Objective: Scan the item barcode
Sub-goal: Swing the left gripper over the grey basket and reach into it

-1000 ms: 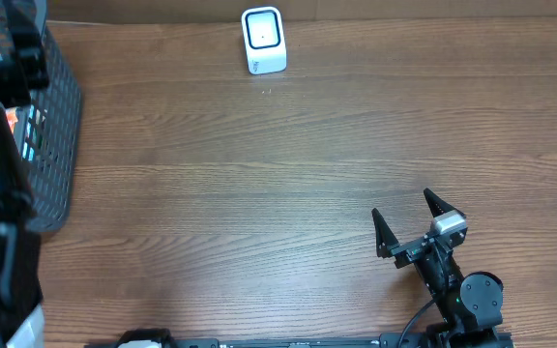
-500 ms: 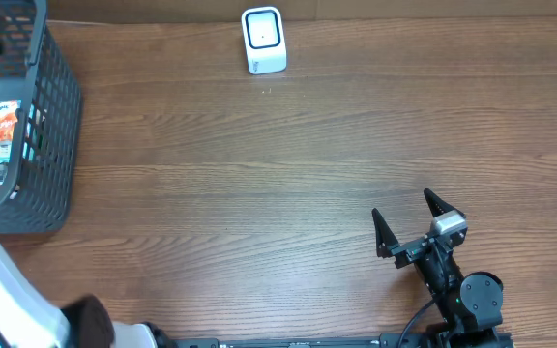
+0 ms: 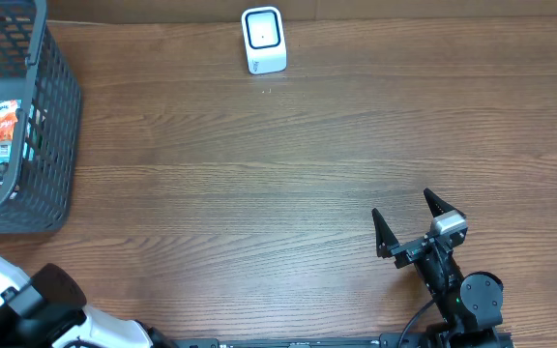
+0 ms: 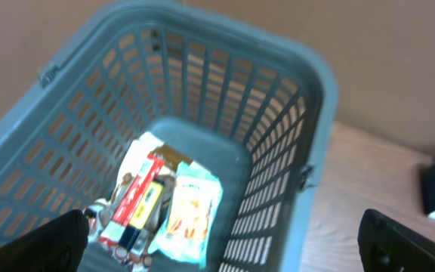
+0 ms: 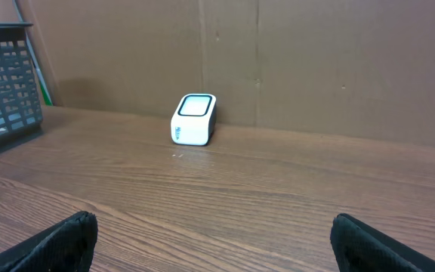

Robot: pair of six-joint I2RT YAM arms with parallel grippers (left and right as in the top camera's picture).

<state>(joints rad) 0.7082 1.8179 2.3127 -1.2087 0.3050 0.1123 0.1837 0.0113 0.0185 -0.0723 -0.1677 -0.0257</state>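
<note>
Scanner [image 3: 263, 40] white, upright at far edge of table [image 3: 259, 184], just before cardboard wall [image 5: 293, 60]

Basket [image 3: 58, 116] grey, mesh-walled, at far left of table, well apart from scanner

Packaged items [image 4: 161, 204] heaped on basket floor: red-and-white box, pale packet touching it; barcode too blurred to make out

Left gripper [image 4: 221, 238] fingers spread wide, nothing between them, pointed into basket

Right gripper [image 3: 416, 227] fingers spread wide, empty, over near right of table, facing scanner
</note>
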